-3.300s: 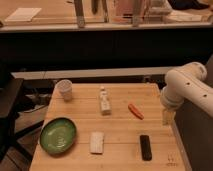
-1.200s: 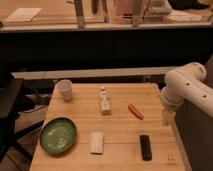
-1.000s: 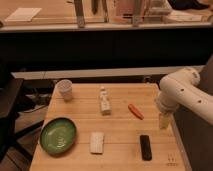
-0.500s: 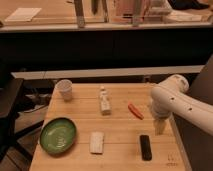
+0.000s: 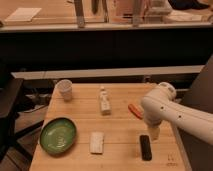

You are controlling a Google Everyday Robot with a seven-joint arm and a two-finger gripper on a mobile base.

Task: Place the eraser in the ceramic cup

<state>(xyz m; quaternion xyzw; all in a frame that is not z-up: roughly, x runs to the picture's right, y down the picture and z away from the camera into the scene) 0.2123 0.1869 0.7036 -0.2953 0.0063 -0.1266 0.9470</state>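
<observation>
The eraser [image 5: 145, 147], a small black oblong block, lies on the wooden table [image 5: 120, 131] near its front right. The ceramic cup [image 5: 64, 89], whitish and without a handle, stands upright at the table's back left, far from the eraser. My gripper [image 5: 154, 132] hangs from the white arm [image 5: 165, 107], pointing down. It is well above and slightly right of the eraser's far end, and I see nothing held in it.
A green round dish [image 5: 58, 135] sits at the front left. A white flat slab [image 5: 97, 141] lies between the dish and the eraser. A small white bottle-like object [image 5: 104, 101] stands mid-table. An orange-red item [image 5: 133, 109] lies partly behind the arm.
The arm has swung left from the table's right edge and come down and forward, bringing the gripper over the eraser. The objects on the table have not moved.
</observation>
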